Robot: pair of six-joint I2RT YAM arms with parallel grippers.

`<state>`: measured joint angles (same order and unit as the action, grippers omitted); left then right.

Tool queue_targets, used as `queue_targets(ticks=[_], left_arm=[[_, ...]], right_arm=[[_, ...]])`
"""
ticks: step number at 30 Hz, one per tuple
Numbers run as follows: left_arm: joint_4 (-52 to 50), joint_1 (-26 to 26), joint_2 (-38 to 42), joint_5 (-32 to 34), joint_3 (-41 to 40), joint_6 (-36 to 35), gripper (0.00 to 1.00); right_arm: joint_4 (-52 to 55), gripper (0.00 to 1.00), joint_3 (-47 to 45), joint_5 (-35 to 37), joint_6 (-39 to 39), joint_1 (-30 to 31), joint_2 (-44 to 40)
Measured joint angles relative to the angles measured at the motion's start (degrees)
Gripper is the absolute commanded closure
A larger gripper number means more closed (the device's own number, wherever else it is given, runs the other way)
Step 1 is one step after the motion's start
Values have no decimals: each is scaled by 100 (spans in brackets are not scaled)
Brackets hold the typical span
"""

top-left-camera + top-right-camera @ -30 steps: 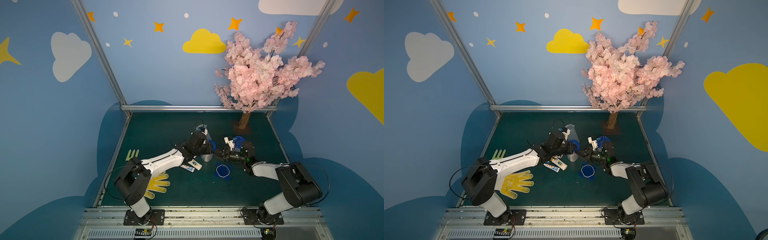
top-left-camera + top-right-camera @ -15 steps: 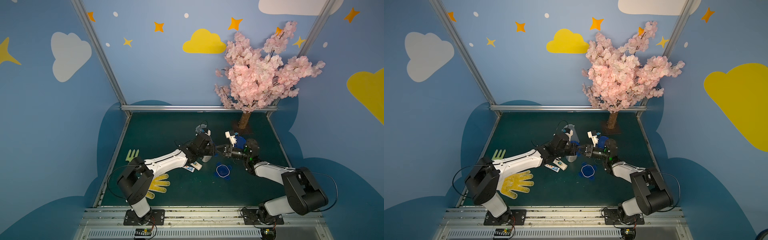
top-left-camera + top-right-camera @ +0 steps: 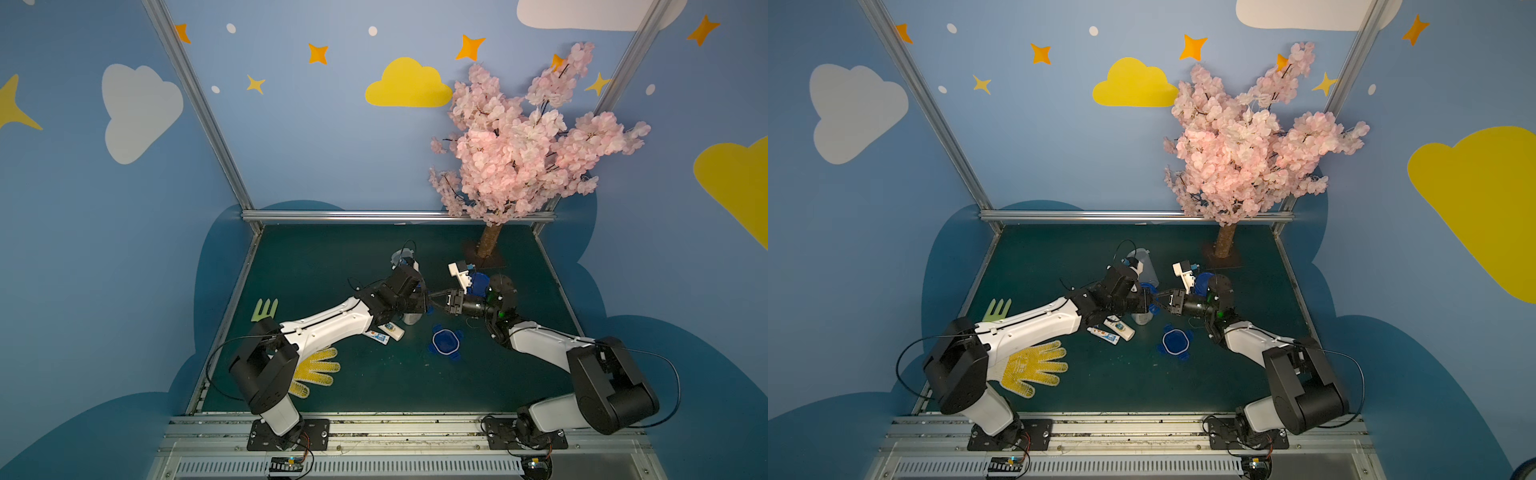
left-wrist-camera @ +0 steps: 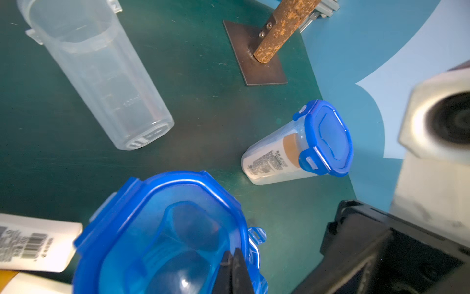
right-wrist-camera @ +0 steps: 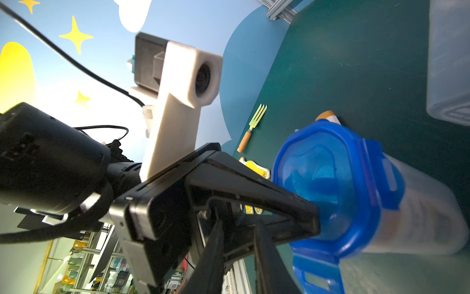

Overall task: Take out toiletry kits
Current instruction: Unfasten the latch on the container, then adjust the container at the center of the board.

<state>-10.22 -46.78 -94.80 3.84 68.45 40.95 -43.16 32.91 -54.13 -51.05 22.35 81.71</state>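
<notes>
Left hand [image 4: 234,266] shut, tips pressed on the blue lid [image 4: 162,224] of a clear jar [image 5: 419,219]; lid on. Right hand [image 3: 433,302] is at the same lid's edge, fingers narrowly apart; can't tell if it grips anything. One toiletry kit is already out: white bottle [image 3: 1122,328] and toothpaste tube [image 3: 1101,333] lie on the tabletop [image 3: 374,395] just beside that jar. Another kit sits sealed in a lidded jar [image 4: 274,163] near the tree base [image 4: 256,56]. Empty jar [image 4: 101,76] stands apart. Kits are likely light. Bottles look stiff, smooth and prone to rolling, so pinch mid-body. Tube looks soft; grab it near the cap. Jar is probably slick and needs bracing while the tabs unclip.
</notes>
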Motion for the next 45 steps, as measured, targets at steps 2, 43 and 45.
queue_targets(ticks=[2,43,45], left_arm=[[-105,50,9,22,39,-31,98],[-1300,533,584,-699,-337,-313,98],[-1329,614,564,-732,-337,-306,98]], right_arm=[[157,77,7,13,101,0,-59],[5217,85,3856,1150,2476,192,2118],[5217,85,3738,1233,2481,190,1991]])
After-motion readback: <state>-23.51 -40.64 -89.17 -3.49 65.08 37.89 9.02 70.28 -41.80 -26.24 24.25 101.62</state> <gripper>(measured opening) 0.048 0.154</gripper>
